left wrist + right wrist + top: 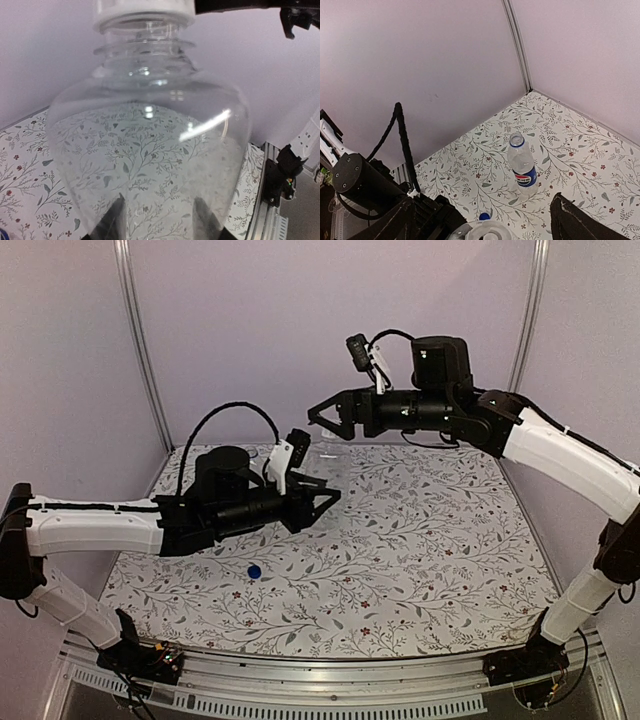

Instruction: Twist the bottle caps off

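My left gripper is shut on the plain clear bottle, which fills the left wrist view; its fingers show through the plastic. The whitish cap sits on the bottle's neck. My right gripper is open, hanging just above that cap and apart from it. The Pepsi bottle stands upright on the table with its neck open. The blue cap lies loose on the table and also shows in the right wrist view.
The floral table cover lies between pale walls at the back and sides. A metal rail runs along the near edge. The left arm's black cable loops up beside the held bottle.
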Controlling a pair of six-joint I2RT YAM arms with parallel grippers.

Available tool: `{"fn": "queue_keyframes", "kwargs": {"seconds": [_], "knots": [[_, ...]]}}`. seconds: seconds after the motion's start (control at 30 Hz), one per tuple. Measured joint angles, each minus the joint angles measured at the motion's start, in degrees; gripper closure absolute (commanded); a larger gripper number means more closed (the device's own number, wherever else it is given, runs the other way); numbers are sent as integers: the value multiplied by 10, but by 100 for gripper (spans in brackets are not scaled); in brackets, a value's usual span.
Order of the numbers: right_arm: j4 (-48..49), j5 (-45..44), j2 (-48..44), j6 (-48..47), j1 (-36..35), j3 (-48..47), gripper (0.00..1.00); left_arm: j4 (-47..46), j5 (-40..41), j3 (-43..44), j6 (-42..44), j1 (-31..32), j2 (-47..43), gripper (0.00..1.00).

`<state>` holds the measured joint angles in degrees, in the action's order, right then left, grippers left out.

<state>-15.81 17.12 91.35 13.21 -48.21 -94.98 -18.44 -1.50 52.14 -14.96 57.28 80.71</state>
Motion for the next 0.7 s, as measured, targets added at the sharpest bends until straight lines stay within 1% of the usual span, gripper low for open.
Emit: {"fn": "queue_keyframes", "kwargs": {"seconds": [0.2,0.23,0.37,0.47,0.57,0.63,0.7], "knots": [[-19,-34,17,10,-5,0,27,8,33,0,-1,0,0,83],[-21,-35,19,11,-6,0,31,8,37,0,-1,1,0,83],[-27,-37,25,10,-6,0,41,9,47,0,0,1,0,83],[-29,-36,29,12,-7,0,47,10,53,0,0,1,0,83],[-30,-33,30,12,-7,0,55,13,57,0,0,1,0,83],[-30,-30,31,12,-7,0,63,14,61,0,0,1,0,83],[-29,-24,32,13,-8,0,75,17,63,0,1,2,0,83]]}}
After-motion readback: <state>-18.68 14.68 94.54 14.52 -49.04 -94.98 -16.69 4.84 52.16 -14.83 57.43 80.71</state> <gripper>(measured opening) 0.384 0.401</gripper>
